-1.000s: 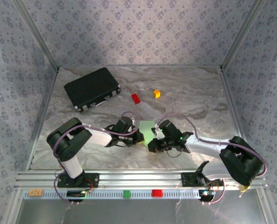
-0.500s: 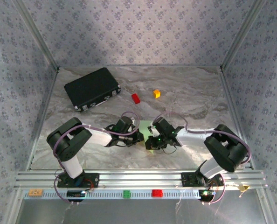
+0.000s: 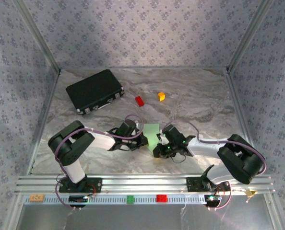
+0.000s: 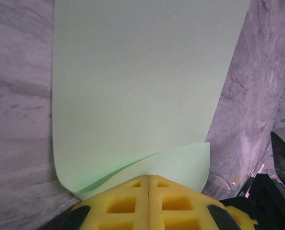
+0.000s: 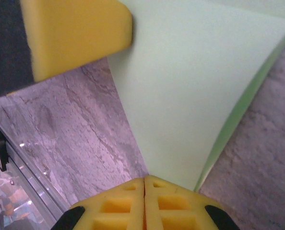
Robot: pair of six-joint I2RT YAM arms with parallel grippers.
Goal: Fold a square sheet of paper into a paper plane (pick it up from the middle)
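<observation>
Now left claw (image 4: 148, 185) and right claw (image 5: 144, 189) both press on the square sheet of paper (image 4: 142, 86), which runs toward the far edge of the desk (image 3: 205, 101)

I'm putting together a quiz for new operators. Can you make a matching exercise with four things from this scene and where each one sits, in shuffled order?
Things:
1. black case
2. orange block
3. green paper sheet
4. green block

Places:
A. on the front rail
B. far left of the table
C. under the left pincer and the right pincer
D. far centre, just right of the red block

Pairs: 1-B; 2-D; 3-C; 4-A
</observation>
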